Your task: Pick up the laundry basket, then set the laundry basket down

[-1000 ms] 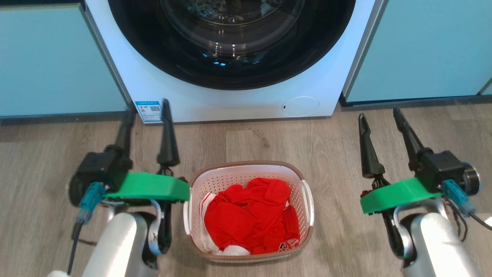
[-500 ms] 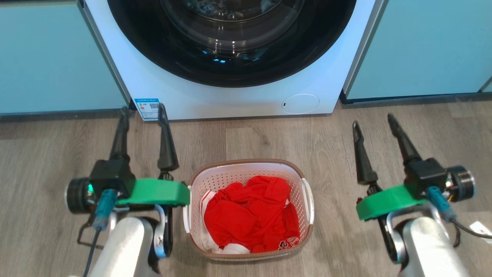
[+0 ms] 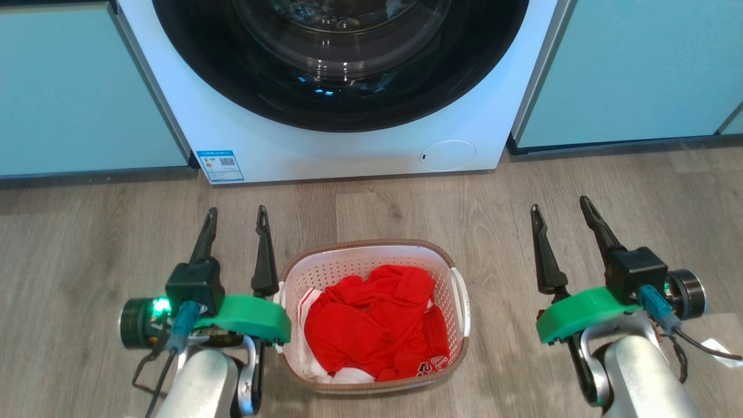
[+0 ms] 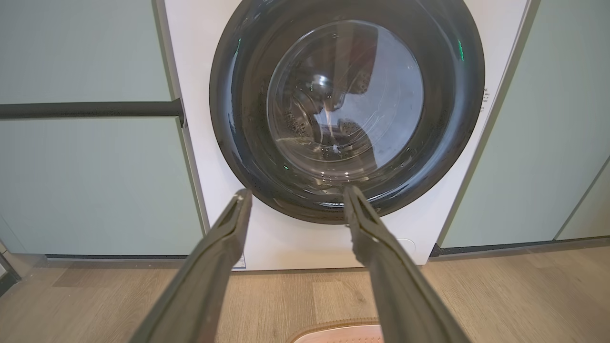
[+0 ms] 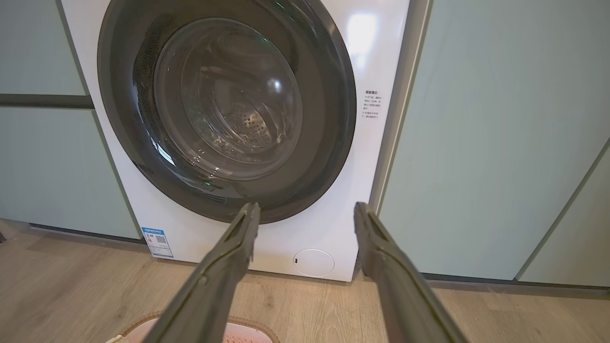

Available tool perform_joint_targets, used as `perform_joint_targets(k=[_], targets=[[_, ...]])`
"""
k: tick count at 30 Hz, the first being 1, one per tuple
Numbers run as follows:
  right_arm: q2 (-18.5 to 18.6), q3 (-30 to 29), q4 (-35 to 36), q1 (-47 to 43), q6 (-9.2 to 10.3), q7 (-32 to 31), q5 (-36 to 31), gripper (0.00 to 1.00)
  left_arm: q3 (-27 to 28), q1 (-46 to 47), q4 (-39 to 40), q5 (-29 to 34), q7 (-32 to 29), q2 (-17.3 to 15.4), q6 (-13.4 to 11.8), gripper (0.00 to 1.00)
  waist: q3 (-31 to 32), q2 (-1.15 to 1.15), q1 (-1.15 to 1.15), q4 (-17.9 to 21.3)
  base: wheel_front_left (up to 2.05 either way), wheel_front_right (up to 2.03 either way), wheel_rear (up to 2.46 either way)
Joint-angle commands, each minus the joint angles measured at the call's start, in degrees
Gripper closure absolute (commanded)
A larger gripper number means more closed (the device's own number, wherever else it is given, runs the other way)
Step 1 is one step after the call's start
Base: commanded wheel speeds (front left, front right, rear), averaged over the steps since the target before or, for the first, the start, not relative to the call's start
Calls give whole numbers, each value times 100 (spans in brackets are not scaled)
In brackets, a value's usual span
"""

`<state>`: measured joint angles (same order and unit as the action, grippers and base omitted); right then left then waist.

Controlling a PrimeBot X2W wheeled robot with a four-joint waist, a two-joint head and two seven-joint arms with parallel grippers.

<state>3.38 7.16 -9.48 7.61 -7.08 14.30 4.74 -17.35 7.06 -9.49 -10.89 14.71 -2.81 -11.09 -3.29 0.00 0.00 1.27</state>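
Wood floor (image 3: pixel 87 244) by the washer (image 3: pixel 348 157); laundry basket (image 3: pixel 371 245) resting
left claw (image 3: pixel 237 211), right claw (image 3: pixel 558 204) open, empty; flanking it, likely for a two-sided lift

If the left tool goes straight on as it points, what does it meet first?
Probably the washing machine: the left tool points at its front, near the lower rim of the dark door. The exact height is hard to judge.

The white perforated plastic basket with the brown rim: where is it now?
In the head view the laundry basket stands on the grey wooden floor, low and central, before the white washing machine, nearer the left gripper than the right gripper.
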Motion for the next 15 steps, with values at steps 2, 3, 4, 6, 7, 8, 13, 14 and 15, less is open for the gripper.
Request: perform_joint_targets(k=[2, 3, 4, 6, 7, 8, 13, 14, 15], targets=[[-39, 102, 160, 136, -41, 70, 61, 0, 264, 251, 197, 50, 29, -7, 1, 0, -3, 0, 0, 18, 0, 0, 0], [-40, 103, 157, 137, -41, 70, 67, 0, 269, 249, 187, 49, 29, -7, 2, 0, -2, 0, 0, 22, 0, 0, 0], [-41, 103, 156, 137, -41, 70, 72, 0, 272, 243, 175, 34, 29, -7, -1, 0, 1, 0, 0, 23, 0, 0, 0], [-43, 97, 155, 132, -41, 70, 80, 0, 280, 227, 138, -54, 29, -7, -3, 0, 9, 0, 0, 21, 0, 0, 0], [-43, 95, 151, 125, -41, 70, 83, 0, 288, 216, 110, -107, 29, -7, -1, 0, 19, 0, 0, 20, 0, 0, 0], [-44, 96, 145, 118, -41, 70, 87, 0, 299, 205, 79, -162, 29, -7, -3, 0, 26, 0, 0, 20, 0, 0, 0], [-46, 118, 111, 95, -41, 70, 125, 0, 309, 198, -130, -339, 29, -7, 101, 0, 55, 0, 0, 7, 0, 0, 0], [-47, 126, 134, 94, -41, 70, 142, 0, 317, 209, -139, -349, 29, -7, 104, 0, 58, 0, 0, 1, 0, 0, 0], [-47, 128, 140, 92, -41, 70, 147, 0, 319, 211, -138, -354, 29, -7, 101, 0, 58, 0, 0, -2, 0, 0, 0]])
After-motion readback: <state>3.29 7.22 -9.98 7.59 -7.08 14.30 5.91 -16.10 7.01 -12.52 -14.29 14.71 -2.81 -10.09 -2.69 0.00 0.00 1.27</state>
